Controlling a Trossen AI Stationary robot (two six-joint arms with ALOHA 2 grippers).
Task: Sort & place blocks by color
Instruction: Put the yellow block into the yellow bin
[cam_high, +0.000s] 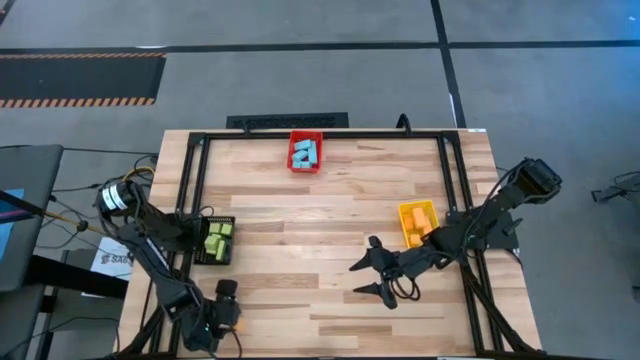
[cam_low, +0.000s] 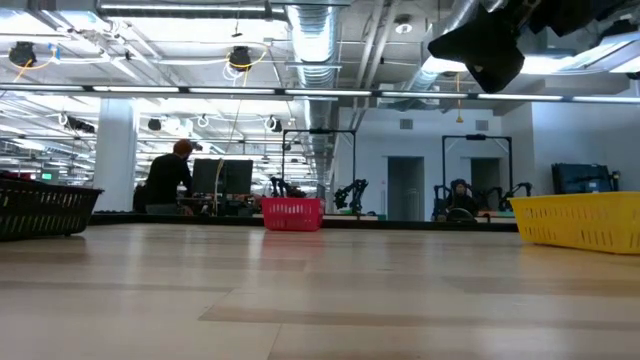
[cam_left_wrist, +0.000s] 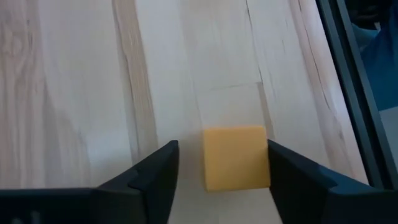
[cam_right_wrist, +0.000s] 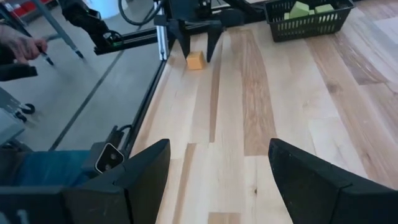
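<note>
Tabletop (cam_high: 300, 230), wood planks. Red bin (cam_high: 305, 155) far centre holds light-blue blocks (cam_high: 306, 152); black bin (cam_high: 214, 241) left holds yellow-green blocks (cam_high: 218, 238); yellow bin (cam_high: 417, 223) right holds orange blocks (cam_high: 421, 221). Right gripper (cam_high: 364, 277) near centre, wide, empty. Left gripper (cam_left_wrist: 219, 171) near-left corner, wide, straddling a lone orange block (cam_left_wrist: 236, 157) lying on the tabletop.

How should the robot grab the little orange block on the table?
Probably by its two flat side faces, coming straight down. The orange block sits flat on the wooden table, and the left gripper is open with a finger on each side, so closing there should pinch it squarely.
</note>
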